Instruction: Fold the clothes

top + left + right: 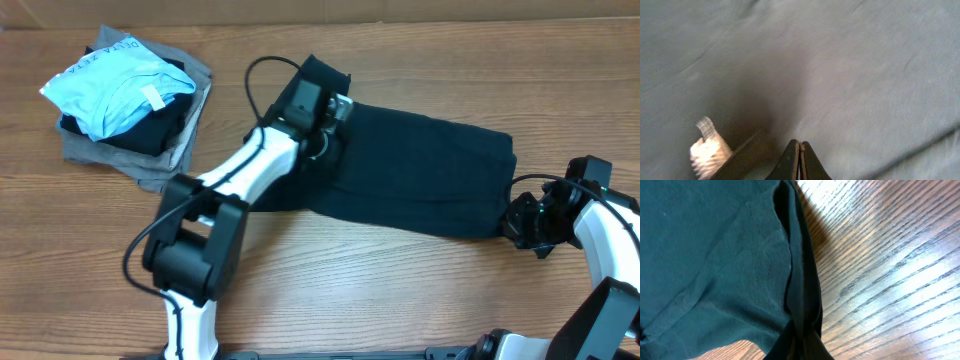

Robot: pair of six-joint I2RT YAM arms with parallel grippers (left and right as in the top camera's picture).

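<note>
Black T-shirt [420,185]: lies on the wooden surface [400,300] at centre, folded into a long band that runs from upper left to lower right. One end stands up in a raised flap at the upper left, just behind my left wrist.

Left hand [800,149]: over the left part of the shirt, fingers pressed flat together, tips down at the cloth. Its wrist view is filled with dark fabric. I cannot tell whether any cloth is pinched between the tips.

Right hand [802,342]: at the shirt's right end, closed. The wrist view shows the folded edge of the shirt running down between my fingers, so I have that edge gripped. Bare wood is just beside it on the right.

Pile at the far left corner, well apart from the shirt:
- grey garment [140,165] at the bottom, lying on the surface
- a dark garment [150,132] on top of it
- light blue garment [120,85] uppermost, crumpled, with lettering along its upper edge
</note>
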